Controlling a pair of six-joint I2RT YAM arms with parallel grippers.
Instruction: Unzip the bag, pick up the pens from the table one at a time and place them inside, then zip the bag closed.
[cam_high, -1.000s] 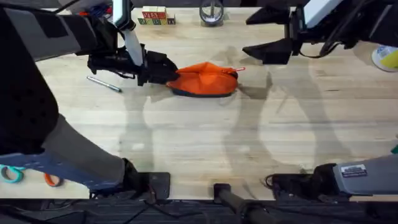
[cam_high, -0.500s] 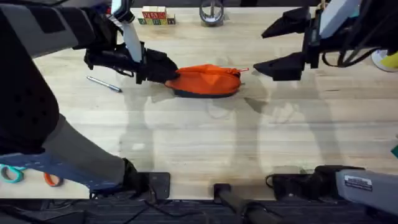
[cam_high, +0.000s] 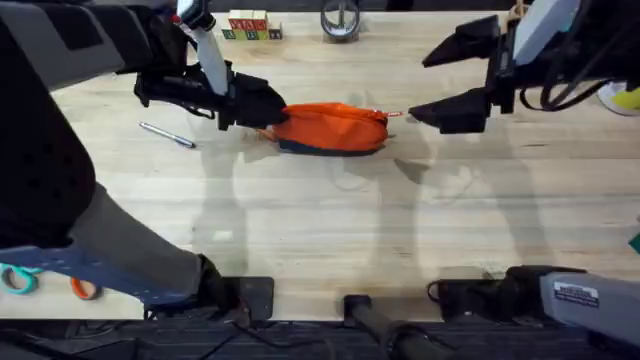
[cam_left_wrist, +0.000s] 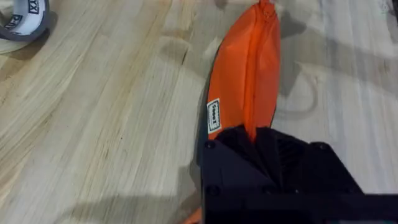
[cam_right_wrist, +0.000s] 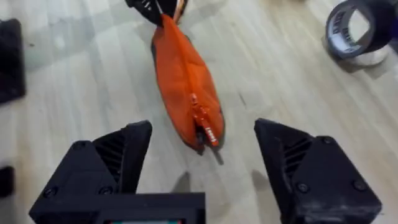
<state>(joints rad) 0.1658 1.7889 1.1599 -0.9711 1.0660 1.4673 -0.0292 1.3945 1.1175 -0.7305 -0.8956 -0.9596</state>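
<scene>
pale plank tabletop (cam_high: 320, 230), soft arm shadows

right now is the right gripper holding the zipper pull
No, the right gripper is open, short of the bag's pull.

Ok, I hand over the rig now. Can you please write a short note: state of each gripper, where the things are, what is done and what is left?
Left gripper: shut on one end of the bag.
Right gripper: jaws open, just beyond the zipper pull, touching nothing.
Bag lies on the table; the zip looks closed.
Silver pen lies on the table beside the left arm.
Done: bag end pinned. Left: unzip, load pens, zip closed.
</scene>
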